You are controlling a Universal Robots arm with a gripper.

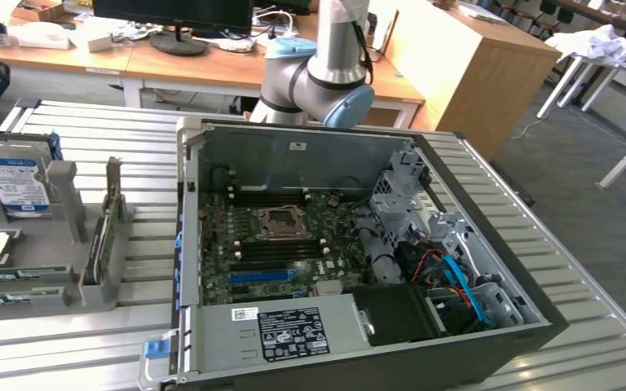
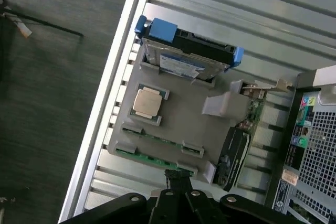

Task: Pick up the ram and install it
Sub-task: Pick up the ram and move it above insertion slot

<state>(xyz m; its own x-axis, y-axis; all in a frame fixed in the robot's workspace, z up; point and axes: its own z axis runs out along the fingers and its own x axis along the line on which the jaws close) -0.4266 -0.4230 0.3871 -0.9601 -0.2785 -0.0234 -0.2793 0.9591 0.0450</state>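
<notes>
Jaws pressed fully together and gripping nothing sit over the near edge of a grey holder (image 2: 184, 114) in the wrist view, clear of everything in it. Just past their tips lies the ram (image 2: 149, 157), a thin green stick set on its edge in a slot along the holder's near side. A second green stick (image 2: 163, 141) lies parallel just beyond it, in its own slot. Further in, a square silver processor chip (image 2: 147, 102) rests flat in a shallow pocket. A dark card (image 2: 233, 153) stands on edge in a slot at the holder's end nearest the computer case (image 2: 315, 150). At the holder's far side a hard drive (image 2: 184, 59) with a blue-white label leans in its bracket, with blue tabs at both ends. The holder rests on a slatted metal surface (image 2: 236, 3), close to the edge that borders the dark floor (image 2: 47, 103).

In the exterior view the case lies open on its side to the holder's right, showing the motherboard (image 1: 280, 244) with its long blue slot (image 1: 261, 277). The arm (image 1: 329, 73) rises behind the case.
</notes>
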